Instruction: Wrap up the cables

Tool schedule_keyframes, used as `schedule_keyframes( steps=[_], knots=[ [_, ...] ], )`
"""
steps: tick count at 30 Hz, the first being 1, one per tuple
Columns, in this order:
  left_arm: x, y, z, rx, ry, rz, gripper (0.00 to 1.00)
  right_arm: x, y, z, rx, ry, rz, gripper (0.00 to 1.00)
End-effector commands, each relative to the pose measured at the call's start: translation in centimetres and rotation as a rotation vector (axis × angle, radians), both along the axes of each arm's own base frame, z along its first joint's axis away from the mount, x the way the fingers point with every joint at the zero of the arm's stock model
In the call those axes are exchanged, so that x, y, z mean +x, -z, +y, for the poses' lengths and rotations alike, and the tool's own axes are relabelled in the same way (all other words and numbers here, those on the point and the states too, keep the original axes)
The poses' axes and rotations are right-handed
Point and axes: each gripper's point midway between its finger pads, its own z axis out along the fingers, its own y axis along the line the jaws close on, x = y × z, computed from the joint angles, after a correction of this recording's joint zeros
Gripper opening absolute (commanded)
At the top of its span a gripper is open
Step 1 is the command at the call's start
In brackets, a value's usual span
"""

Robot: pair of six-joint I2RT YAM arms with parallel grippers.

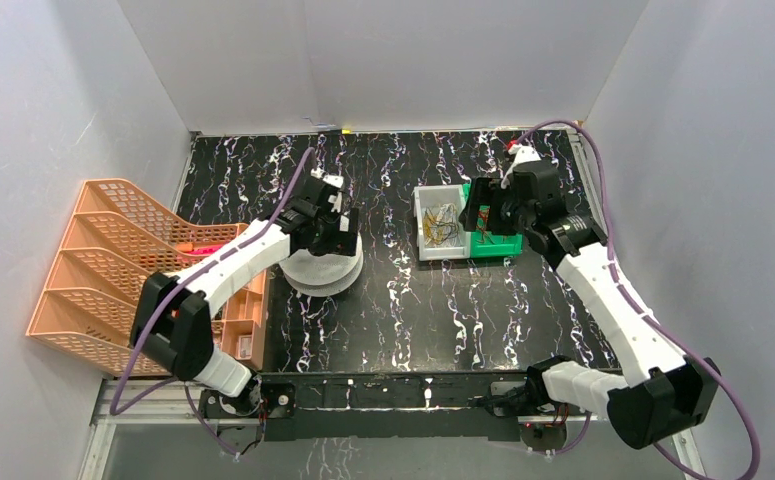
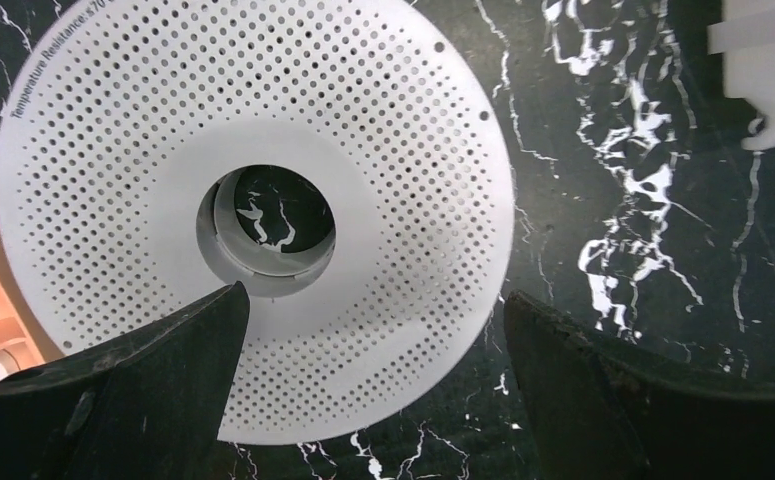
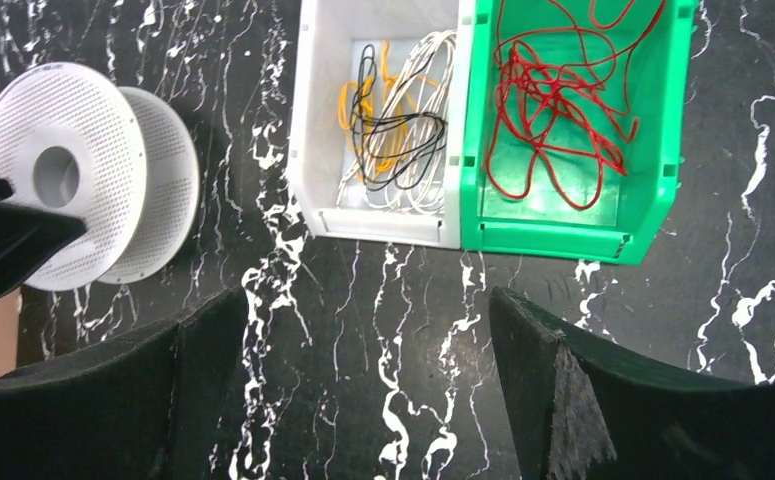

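The cables are a loose tangle of thin red wires [image 3: 553, 110] lying in a green bin [image 3: 653, 190], which is at the table's right in the top view [image 1: 495, 243]. My right gripper [image 3: 368, 300] is open and empty. It hovers above the bare table just in front of the bins and hides most of the green bin in the top view [image 1: 478, 215]. A white perforated spool [image 2: 393, 180] stands left of centre on the table [image 1: 321, 270] and shows in the right wrist view [image 3: 83, 150]. My left gripper [image 2: 373, 300] is open and empty, just above the spool's near rim [image 1: 338, 235].
A white bin [image 3: 323, 150] with yellow, black and white wires touches the green bin's left side [image 1: 425, 222]. An orange mesh file rack [image 1: 103, 270] and an orange tray [image 1: 243, 320] stand at the left. Grey walls close the table on three sides.
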Motion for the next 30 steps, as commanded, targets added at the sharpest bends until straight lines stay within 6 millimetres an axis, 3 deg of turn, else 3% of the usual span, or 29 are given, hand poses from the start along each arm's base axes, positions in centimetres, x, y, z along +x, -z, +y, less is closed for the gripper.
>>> schedule_keyframes(
  steps=[1, 11, 30],
  knots=[
    [1.3, 0.0, 0.0, 0.021, -0.036, 0.004, 0.98, -1.5, -1.1, 0.6, 0.051, -0.035, -0.022, 0.98],
    [1.3, 3.3, -1.4, 0.027, 0.016, 0.110, 0.98, -2.5, -0.8, 0.6, 0.050, -0.063, -0.020, 0.98],
    [0.5, 3.7, -6.7, -0.064, 0.203, 0.157, 0.98, -2.7, -0.5, 0.5, 0.055, -0.058, -0.015, 0.98]
  ],
)
